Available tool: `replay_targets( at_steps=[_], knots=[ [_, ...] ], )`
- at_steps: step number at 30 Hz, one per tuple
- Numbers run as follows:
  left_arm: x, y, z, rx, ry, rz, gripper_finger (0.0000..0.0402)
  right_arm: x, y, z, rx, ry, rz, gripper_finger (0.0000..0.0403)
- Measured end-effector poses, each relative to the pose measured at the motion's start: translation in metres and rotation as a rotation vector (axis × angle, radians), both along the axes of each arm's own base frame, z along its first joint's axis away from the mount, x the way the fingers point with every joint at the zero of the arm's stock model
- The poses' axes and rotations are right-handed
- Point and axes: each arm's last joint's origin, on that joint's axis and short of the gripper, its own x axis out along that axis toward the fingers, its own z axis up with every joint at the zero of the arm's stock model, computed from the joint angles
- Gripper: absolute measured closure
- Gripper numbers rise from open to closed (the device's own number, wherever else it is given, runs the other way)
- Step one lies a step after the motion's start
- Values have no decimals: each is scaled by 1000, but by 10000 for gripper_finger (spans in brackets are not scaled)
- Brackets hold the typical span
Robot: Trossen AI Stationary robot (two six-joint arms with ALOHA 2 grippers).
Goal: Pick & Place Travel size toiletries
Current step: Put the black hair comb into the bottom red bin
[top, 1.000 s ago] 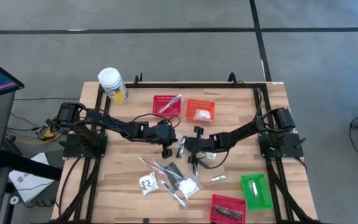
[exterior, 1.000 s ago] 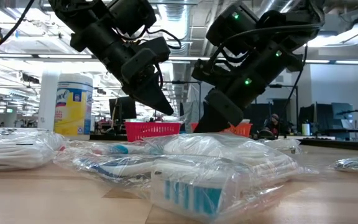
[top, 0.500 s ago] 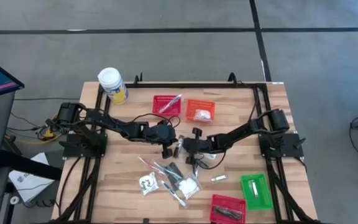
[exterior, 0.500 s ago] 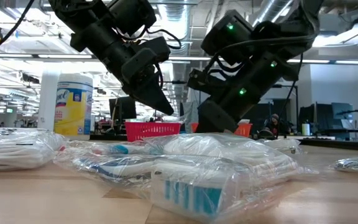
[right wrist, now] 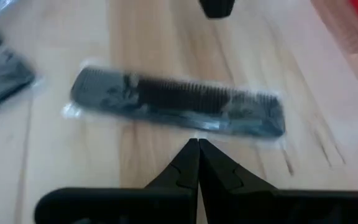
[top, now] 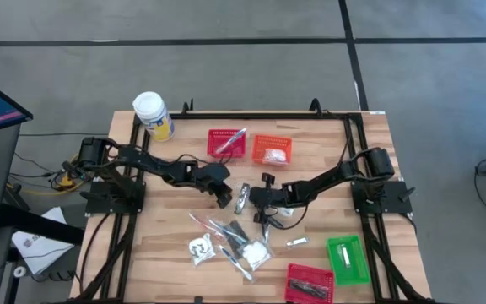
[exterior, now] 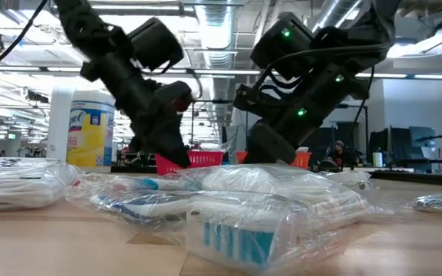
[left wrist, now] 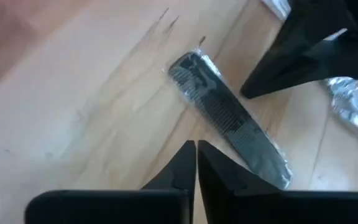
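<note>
A wrapped comb (left wrist: pixel 229 118) lies flat on the table (top: pixel 167 245) between both closed, empty hands: left hand (left wrist: pixel 196 163), right hand (right wrist: pixel 198 163). Its slick wrapper risks sliding away if either hand pushes without opening first.

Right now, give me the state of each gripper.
Left gripper: closed, holding nothing, beside the wrapped comb.
Right gripper: closed, holding nothing, on the comb's other side.

Yellow jar (top: pixel 152 116), two red baskets (top: pixel 226 142) (top: pixel 310 282), orange basket (top: pixel 272 150), green basket (top: pixel 348 258).
</note>
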Motion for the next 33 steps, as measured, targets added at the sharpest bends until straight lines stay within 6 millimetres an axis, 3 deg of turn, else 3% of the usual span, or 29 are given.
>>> replay_targets(
  at_steps=[7, 16, 24, 33],
  knots=[
    [-12, 15, -11, -150, -157, 26, 327, 1, 1, 2, -15, -18, 10, 403],
    [-10, 11, -22, -249, -116, 4, 252, 6, 1, 6, -35, -77, 11, 403],
    [8, 13, -32, -267, -108, -6, 242, 7, -3, 8, -35, -97, 3, 403],
    [9, 13, -30, -258, -110, -5, 243, 10, -13, -2, -11, -80, -19, 403]
  ],
)
